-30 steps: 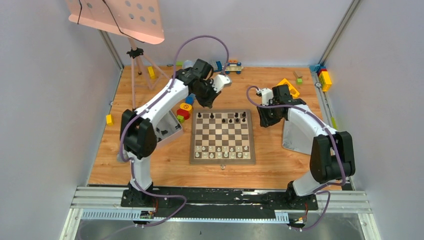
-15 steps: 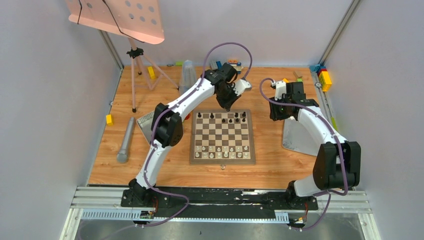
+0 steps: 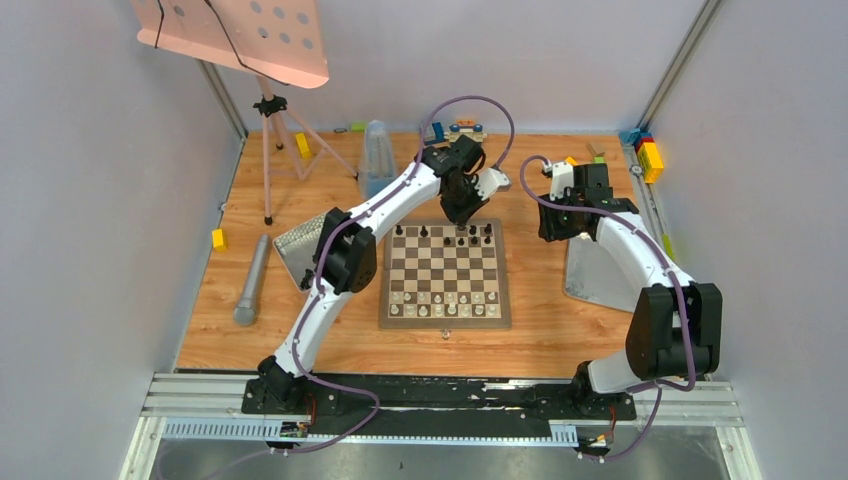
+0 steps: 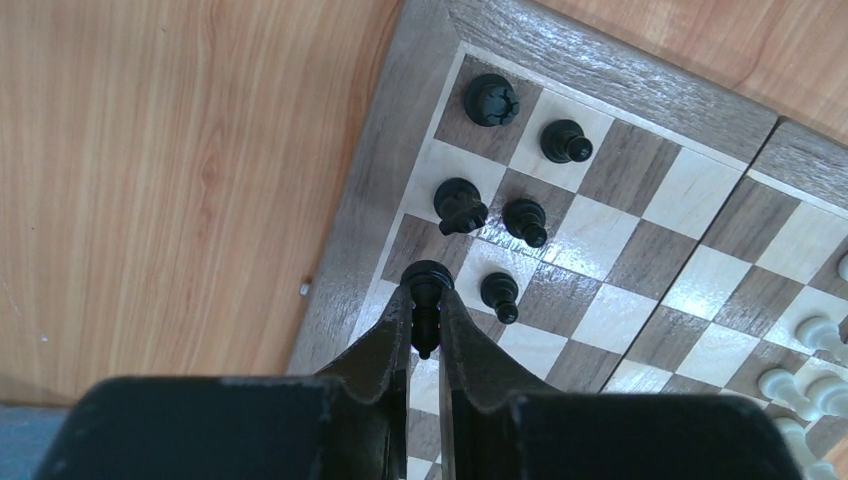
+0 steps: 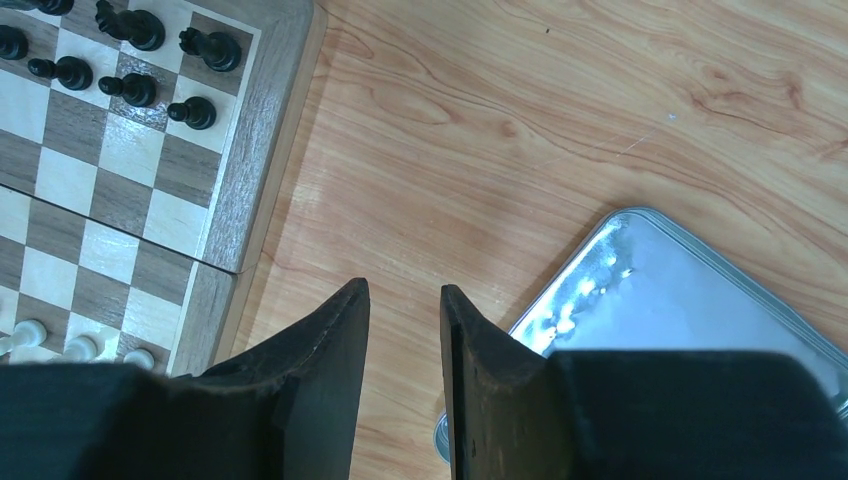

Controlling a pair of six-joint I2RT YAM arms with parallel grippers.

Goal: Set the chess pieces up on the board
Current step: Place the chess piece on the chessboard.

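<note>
The left gripper (image 4: 425,300) was closed on a black chess piece (image 4: 427,280). It held the piece by its thin body, and the round base showed beyond the fingertips. The gripper hung over the far side of the board (image 4: 400,150), close to five other black pieces (image 4: 524,220) standing on the squares there. The white pieces (image 3: 445,297) stood in the near rows. The right gripper (image 5: 402,295) had its fingers a little apart with nothing between them. It was above the wooden table (image 5: 500,130), between the board and the grey metal tray (image 5: 680,320).
</note>
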